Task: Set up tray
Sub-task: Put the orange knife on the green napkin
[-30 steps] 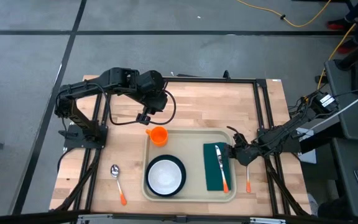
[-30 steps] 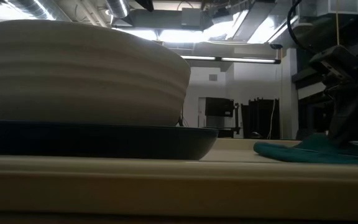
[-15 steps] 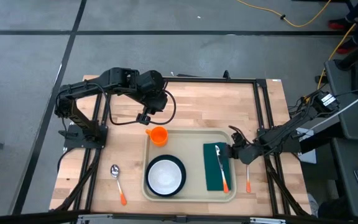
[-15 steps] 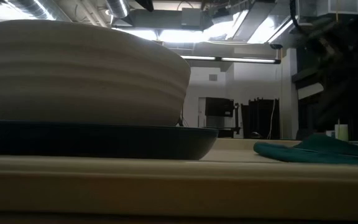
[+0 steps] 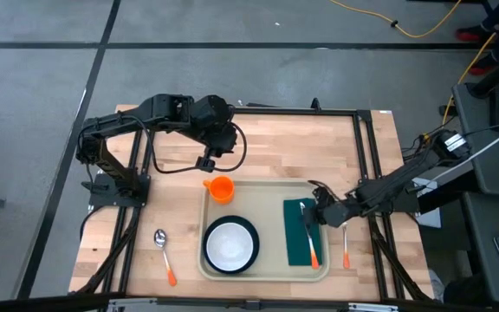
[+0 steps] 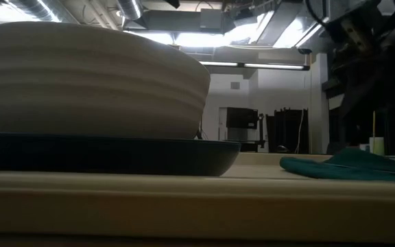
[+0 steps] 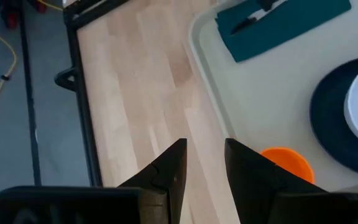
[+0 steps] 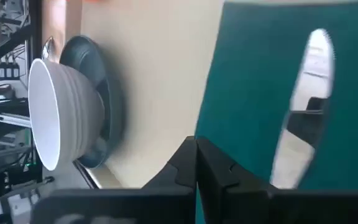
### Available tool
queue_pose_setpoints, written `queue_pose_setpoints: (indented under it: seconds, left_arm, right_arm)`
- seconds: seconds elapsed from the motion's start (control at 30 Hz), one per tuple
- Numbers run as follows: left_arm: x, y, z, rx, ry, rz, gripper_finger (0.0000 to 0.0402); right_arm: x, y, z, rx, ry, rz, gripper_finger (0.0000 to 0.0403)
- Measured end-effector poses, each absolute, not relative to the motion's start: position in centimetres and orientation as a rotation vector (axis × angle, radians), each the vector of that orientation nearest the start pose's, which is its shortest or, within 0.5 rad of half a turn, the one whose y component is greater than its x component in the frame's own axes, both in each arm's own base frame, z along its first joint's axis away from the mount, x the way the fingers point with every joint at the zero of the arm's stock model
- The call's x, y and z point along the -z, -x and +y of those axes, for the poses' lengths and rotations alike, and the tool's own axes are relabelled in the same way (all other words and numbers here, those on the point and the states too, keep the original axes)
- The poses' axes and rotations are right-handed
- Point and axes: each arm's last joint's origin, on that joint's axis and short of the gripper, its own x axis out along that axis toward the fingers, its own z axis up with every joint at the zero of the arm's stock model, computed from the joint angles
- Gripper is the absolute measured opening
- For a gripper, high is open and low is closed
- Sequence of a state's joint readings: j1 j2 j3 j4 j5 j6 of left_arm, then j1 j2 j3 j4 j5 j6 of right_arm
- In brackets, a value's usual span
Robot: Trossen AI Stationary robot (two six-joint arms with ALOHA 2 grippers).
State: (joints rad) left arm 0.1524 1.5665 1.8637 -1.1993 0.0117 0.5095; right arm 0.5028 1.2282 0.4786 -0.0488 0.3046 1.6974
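Fingers of the right gripper [image 5: 317, 213] are pressed together just above the dark teal cloth napkin [image 5: 301, 232] lying on the large cream rectangular plastic tray [image 5: 267, 192], which sits on the wooden desk [image 5: 293, 147]. Left gripper [image 5: 203, 163] hovers beyond the tray's far edge, fingers slightly spread, pinching nothing.
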Motion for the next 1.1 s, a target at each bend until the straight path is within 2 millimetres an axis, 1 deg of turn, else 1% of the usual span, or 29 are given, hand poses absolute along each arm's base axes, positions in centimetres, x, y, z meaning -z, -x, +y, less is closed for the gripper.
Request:
queue_pose_setpoints:
  seconds: [0.13,0.23,0.33,1.1]
  left_arm:
    - [-42.1,-29.2,4.6,0.058,-0.421,0.925,0.0102]
    - [-42.1,-29.2,4.7,0.036,-0.431,0.932,0.0102]
    - [-42.1,-29.2,4.7,0.035,-0.431,0.932,0.0102]
    - [-42.1,-29.2,4.7,0.033,-0.432,0.933,0.0102]
  right_arm:
    - [-14.9,-20.4,9.9,0.464,-1.307,0.713,0.0003]
    - [-13.9,-20.7,10.2,0.476,-1.312,0.752,0.0002]
    - [-13.7,-20.8,10.2,0.490,-1.341,0.749,0.0002]
    - [-12.9,-19.8,10.0,0.569,-1.299,0.885,0.0000]
